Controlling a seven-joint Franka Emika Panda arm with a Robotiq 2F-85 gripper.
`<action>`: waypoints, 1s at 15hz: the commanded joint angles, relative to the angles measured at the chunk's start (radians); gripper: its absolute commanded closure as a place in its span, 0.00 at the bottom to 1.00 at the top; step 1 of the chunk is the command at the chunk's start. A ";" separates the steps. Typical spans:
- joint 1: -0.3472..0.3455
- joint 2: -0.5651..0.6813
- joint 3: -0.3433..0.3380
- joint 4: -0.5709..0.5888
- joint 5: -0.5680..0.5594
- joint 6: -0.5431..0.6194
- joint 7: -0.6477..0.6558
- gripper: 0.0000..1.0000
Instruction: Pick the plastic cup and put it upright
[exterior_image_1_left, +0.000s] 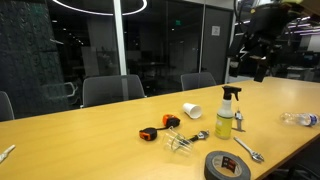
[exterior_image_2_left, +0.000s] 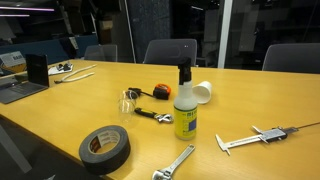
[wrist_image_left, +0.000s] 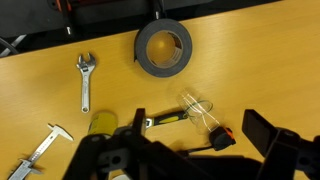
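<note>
The cup is clear, thin plastic with ribs. It looks very light and a bit bendy, so a hard squeeze could crush it or make it pop away. It lies on its side on the surface, just right of the middle of the wrist view, so it may roll when poked. I think the best hold is a soft one across its ribbed wall, near the middle, before tipping it up onto its bottom.

The gripper hangs high in the upper right of an exterior view, well apart from the cup. In the wrist view its fingers are spread wide with nothing between them.

Now the other things, left to right in the wrist view. A caliper is at the lower left. A wrench lies above it. The bottle stands at the lower middle. A big roll of tape sits at the top middle, clear of the cup. A yellow-handled tool lies just beside the cup on its left; I cannot tell if they touch. A tape measure sits just below the cup. Those two are close enough that a finger could bump them. A white cup lies farther back, out of the way.
</note>
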 joint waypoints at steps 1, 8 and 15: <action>-0.018 0.001 0.012 0.003 0.010 -0.005 -0.011 0.00; -0.027 0.023 0.021 0.016 0.015 -0.001 0.017 0.00; -0.078 0.225 0.123 0.148 0.061 0.075 0.282 0.00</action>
